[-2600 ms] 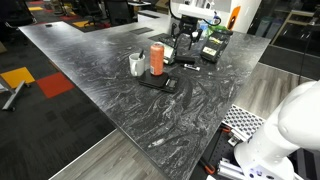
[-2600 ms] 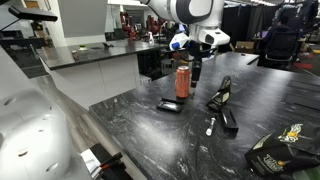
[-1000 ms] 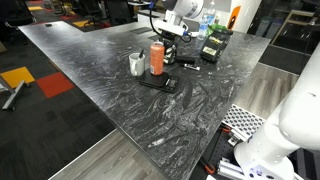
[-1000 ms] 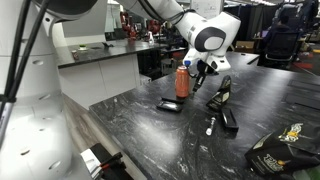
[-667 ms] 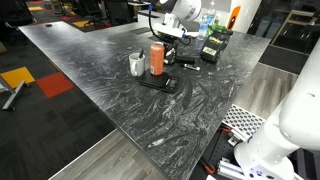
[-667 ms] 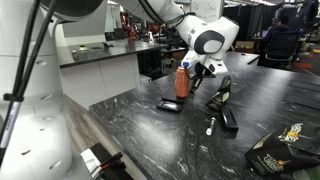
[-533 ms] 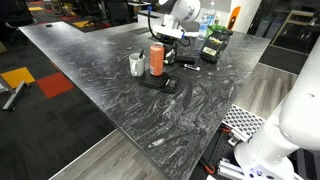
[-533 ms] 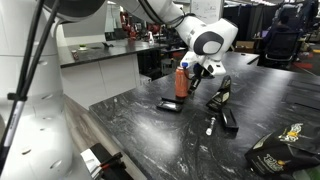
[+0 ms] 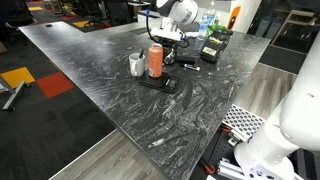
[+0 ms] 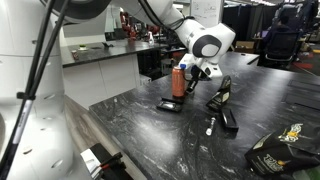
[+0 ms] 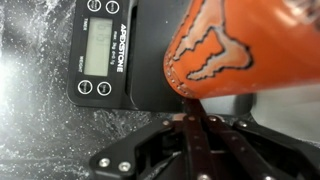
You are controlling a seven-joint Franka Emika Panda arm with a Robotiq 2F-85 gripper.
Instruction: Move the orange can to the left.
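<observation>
The orange can (image 9: 155, 61) stands on a scale on the dark marble table (image 9: 120, 110), beside the white-grey mug (image 9: 137, 65). In the other exterior view the orange can (image 10: 178, 80) sits on a flat black scale (image 10: 169, 105). My gripper (image 10: 191, 69) is shut, with nothing between its fingers, and presses against the can's side. In the wrist view the closed fingertips (image 11: 190, 100) touch the orange can (image 11: 235, 45), whose pale claw-mark logo fills the upper right. The scale (image 11: 110, 50) lies to the left with its display showing.
A black bag (image 9: 215, 45) lies behind the can. A white marker (image 10: 210, 125), a black device (image 10: 222, 100) and a dark packet (image 10: 280, 150) lie on the table. The table edge (image 9: 100, 120) runs diagonally, with floor beyond it.
The arm has swung in against the can, and the can has shifted slightly towards the mug. The jaws have closed.
</observation>
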